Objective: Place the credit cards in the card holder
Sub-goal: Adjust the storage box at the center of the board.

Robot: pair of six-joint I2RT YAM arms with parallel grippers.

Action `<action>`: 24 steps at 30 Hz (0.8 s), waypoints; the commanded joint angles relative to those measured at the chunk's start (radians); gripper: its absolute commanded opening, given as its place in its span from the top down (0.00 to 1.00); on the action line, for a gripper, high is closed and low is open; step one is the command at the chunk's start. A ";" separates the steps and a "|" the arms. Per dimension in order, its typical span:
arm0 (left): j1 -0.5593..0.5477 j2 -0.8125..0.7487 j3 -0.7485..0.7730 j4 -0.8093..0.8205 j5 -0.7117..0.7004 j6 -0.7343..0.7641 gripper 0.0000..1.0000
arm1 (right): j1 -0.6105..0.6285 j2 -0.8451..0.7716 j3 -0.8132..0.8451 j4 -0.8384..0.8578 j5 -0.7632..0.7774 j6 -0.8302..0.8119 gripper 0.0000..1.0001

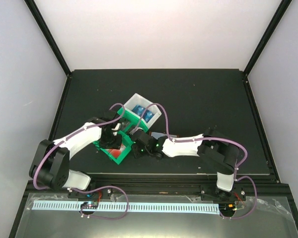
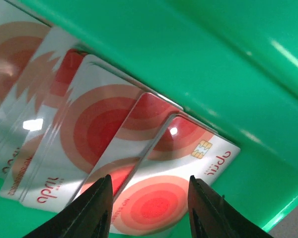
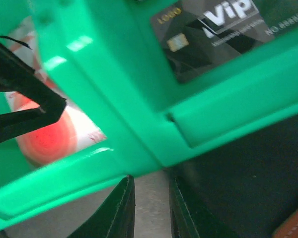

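Observation:
Several red-and-white credit cards (image 2: 154, 198) lie fanned in the near compartment of a green-and-white tray (image 1: 120, 155). My left gripper (image 2: 149, 203) is open just above them, one finger on each side of the top card, touching nothing; from above it (image 1: 112, 141) sits over that compartment. A black card (image 3: 208, 29) lies in the middle compartment and blue cards (image 1: 143, 113) in the far white one. My right gripper (image 3: 151, 208) is at the tray's near right corner (image 3: 139, 148), jaws a narrow gap apart with nothing between them. A brown corner of the card holder (image 3: 294, 224) shows at the lower right.
The tray sits tilted mid-table on a black mat (image 1: 203, 99). My right arm (image 1: 184, 147) stretches across the mat's front toward the tray. The left gripper's black finger (image 3: 25, 94) shows inside the tray in the right wrist view. White walls enclose the table.

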 commanded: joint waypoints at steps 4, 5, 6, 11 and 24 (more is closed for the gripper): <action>0.015 0.058 0.043 0.073 0.070 0.048 0.57 | -0.051 0.035 0.018 0.002 0.071 0.024 0.78; 0.015 0.067 0.044 0.078 0.080 0.051 0.58 | -0.060 0.040 0.023 0.001 0.068 0.022 0.78; 0.015 0.073 0.045 0.083 0.087 0.051 0.60 | -0.069 0.045 0.027 0.001 0.064 0.023 0.78; 0.019 0.109 0.048 0.082 0.053 0.043 0.56 | -0.106 0.061 0.051 0.001 0.051 0.015 0.78; 0.020 0.104 0.010 0.097 0.104 0.030 0.50 | -0.123 0.081 0.069 0.023 -0.014 0.014 0.78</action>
